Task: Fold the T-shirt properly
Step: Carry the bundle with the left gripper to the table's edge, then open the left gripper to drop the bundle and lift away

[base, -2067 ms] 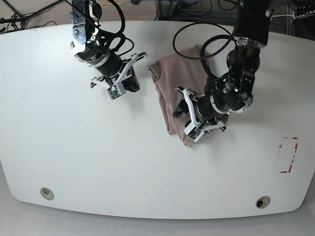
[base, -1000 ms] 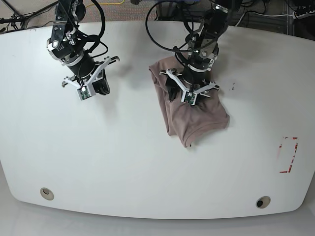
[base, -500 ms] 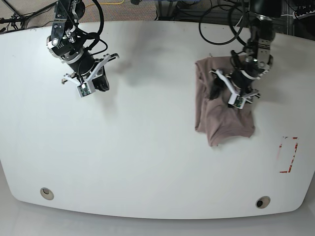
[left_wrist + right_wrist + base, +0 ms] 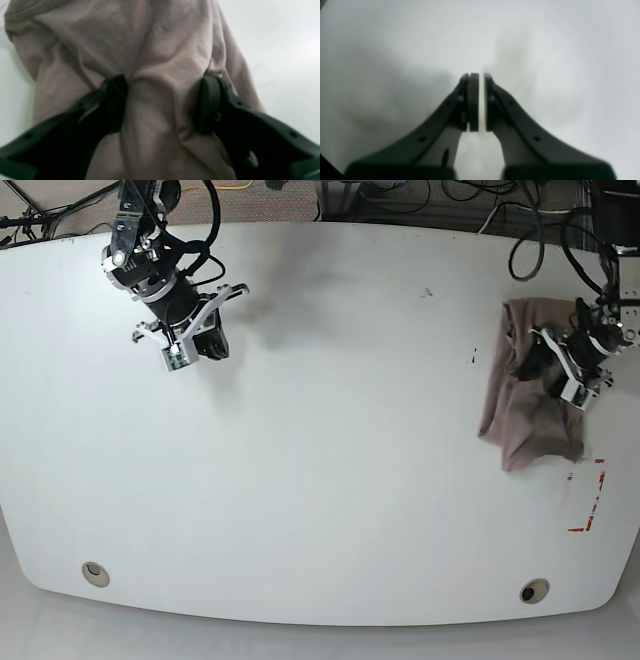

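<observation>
T-shirt (image 4: 525, 395) bunched in folded heap near right edge of white table (image 4: 330, 450) in base view, beside red tape marks (image 4: 592, 500). Left gripper (image 4: 162, 105) fingers (image 4: 113, 102) set wide, pinching thick ridge of fabric. Right gripper (image 4: 477, 102) fingers (image 4: 473, 102) pressed nearly together, holding nothing, above bare table far across from shirt.

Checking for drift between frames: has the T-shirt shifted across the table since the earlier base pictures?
Yes. The T-shirt, clamped by the left gripper, has moved from mid-table to beside the red tape marks.
</observation>
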`<state>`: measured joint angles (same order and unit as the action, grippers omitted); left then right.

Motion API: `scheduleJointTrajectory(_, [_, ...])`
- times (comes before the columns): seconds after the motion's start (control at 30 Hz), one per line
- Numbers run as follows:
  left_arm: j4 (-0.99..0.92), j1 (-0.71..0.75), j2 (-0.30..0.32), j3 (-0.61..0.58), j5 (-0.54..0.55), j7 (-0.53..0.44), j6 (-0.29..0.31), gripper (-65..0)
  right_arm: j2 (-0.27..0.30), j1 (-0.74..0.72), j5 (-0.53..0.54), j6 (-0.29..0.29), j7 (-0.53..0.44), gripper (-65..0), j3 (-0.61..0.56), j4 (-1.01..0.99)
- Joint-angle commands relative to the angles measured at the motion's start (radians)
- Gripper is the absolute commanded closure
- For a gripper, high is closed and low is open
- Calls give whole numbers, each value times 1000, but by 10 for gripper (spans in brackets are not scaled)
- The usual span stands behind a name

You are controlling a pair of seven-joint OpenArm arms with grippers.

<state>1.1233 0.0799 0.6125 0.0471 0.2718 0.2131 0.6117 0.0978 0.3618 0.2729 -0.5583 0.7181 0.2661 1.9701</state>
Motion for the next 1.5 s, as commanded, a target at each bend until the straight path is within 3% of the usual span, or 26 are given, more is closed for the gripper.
scheduleJointTrajectory(0.0, [-130, 5, 60, -5, -239, 296, -19, -375, -2, -5, 15, -7, -24, -36, 0, 24])
scheduleJointTrajectory(0.37, [-205, -36, 171, -6, -237, 296, 86, -375, -7, 7, 15, -7, -24, -36, -1, 21])
scheduleJointTrajectory(0.57, [-200, -45, 218, 1, -233, 296, 86, -374, -3, 23, 9, -7, -25, -36, 0, 21])
scheduleJointTrajectory(0.73, [-62, -44, 225, 46, -240, 328, 86, -372, 3, 59, 9, -6, -76, -36, 2, 21])
scheduleJointTrajectory(0.97, [275, -44, 229, 52, -254, 429, 86, -372, -2, 124, 9, -6, -183, -36, 83, 18])
scheduleJointTrajectory(1.17, [484, -38, 91, 63, -254, 411, 86, -372, -3, 176, 9, -7, -294, -36, 127, 18])
scheduleJointTrajectory(1.33, [608, 28, -52, 93, -256, 308, -36, -372, 1, 230, 7, -7, -383, -36, 129, 1])
scheduleJointTrajectory(1.47, [683, 140, -165, 98, -256, 142, -132, -372, 1, 297, 6, -6, -483, -36, 129, -38])
